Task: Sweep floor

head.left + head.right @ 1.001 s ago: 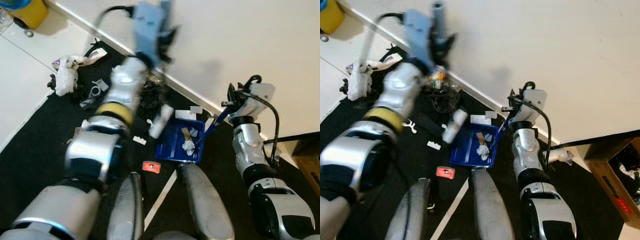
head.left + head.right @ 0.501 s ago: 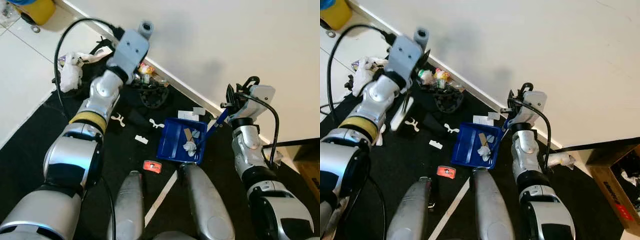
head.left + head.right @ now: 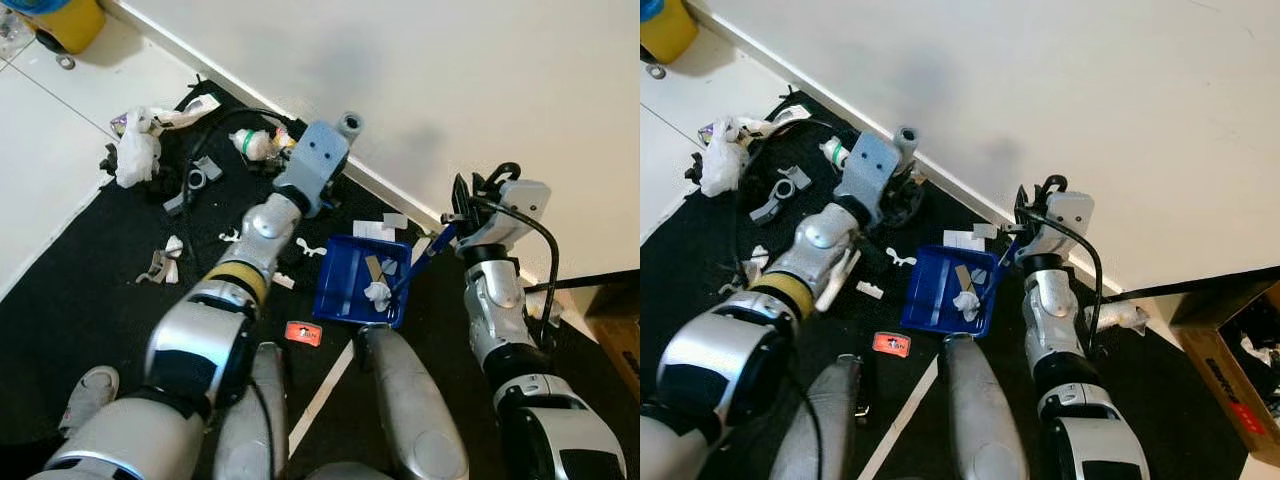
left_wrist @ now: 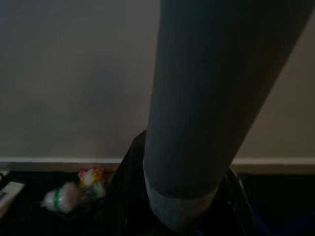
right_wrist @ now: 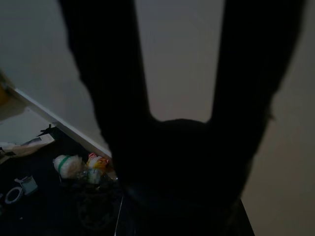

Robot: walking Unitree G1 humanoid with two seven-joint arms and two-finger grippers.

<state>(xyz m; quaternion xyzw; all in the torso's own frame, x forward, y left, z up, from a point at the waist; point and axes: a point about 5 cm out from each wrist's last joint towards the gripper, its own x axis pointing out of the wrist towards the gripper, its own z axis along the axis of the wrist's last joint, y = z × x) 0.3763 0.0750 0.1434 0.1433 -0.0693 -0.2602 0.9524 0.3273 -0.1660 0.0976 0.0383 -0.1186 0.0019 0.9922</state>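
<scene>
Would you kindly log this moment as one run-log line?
task: sweep floor | left gripper: holding grey broom handle | right gripper: on blue dustpan handle | pan: crumpled white paper inside | floor: scattered litter remaining

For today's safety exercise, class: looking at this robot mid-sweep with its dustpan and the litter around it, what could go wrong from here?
1. The blue dustpan already holds scraps, including a crumpled tissue. A hard sweep might knock them back out.
2. The red card lies right by the robot's legs and might be stepped on or missed.
3. The white bag and grey parts lie far from the dustpan, so they might be left behind.
</scene>
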